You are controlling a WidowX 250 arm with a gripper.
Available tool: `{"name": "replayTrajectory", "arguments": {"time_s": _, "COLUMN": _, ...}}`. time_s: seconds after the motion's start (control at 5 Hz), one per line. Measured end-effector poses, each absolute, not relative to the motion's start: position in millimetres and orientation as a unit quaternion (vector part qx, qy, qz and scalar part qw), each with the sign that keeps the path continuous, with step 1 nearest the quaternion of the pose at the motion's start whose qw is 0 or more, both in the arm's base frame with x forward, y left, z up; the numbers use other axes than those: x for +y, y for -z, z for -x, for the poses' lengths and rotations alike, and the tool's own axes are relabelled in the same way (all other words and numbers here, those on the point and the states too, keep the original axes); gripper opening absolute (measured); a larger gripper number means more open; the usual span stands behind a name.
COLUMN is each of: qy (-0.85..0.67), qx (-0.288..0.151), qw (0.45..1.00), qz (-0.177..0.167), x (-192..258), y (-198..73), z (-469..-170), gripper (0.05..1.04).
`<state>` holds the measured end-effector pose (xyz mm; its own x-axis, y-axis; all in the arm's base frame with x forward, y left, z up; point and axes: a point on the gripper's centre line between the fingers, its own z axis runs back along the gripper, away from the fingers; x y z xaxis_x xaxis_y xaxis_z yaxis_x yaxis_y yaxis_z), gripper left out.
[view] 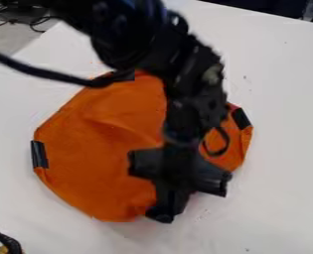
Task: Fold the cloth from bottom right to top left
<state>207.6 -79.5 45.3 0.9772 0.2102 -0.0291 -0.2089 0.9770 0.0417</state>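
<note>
Pincer (167,211) points down at cloth's (96,163) near edge, R of its middle; can't tell if it's open, closed or gripping. Spot makes sense, prob. to get hold of the near-R part for a fold to far L. Arm (185,64) comes in from far side, over the cloth. Cloth lies mostly spread on white table (284,158), w/ dark patches at L edge (39,155) & R edge (241,119); main fold prob. still to do.
</note>
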Motion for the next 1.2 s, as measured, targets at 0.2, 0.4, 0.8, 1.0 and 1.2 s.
{"name": "replayTrajectory", "arguments": {"time_s": 0.2, "qy": -0.105, "qx": 0.023, "qw": 0.994, "qz": -0.021, "x": -69, "y": -67, "z": -230, "gripper": 0.081}}
{"name": "replayTrajectory", "arguments": {"time_s": 0.4, "qy": -0.085, "qx": 0.028, "qw": 0.996, "qz": -0.014, "x": -46, "y": -61, "z": -263, "gripper": 0.081}}
{"name": "replayTrajectory", "arguments": {"time_s": 0.8, "qy": -0.06, "qx": 0.035, "qw": 0.997, "qz": 0.031, "x": 4, "y": -39, "z": -322, "gripper": 0.081}}
{"name": "replayTrajectory", "arguments": {"time_s": 1.0, "qy": -0.06, "qx": 0.04, "qw": 0.996, "qz": 0.045, "x": 16, "y": -29, "z": -333, "gripper": 0.081}}
{"name": "replayTrajectory", "arguments": {"time_s": 1.2, "qy": -0.056, "qx": 0.04, "qw": 0.996, "qz": 0.062, "x": 17, "y": -19, "z": -337, "gripper": 0.077}}
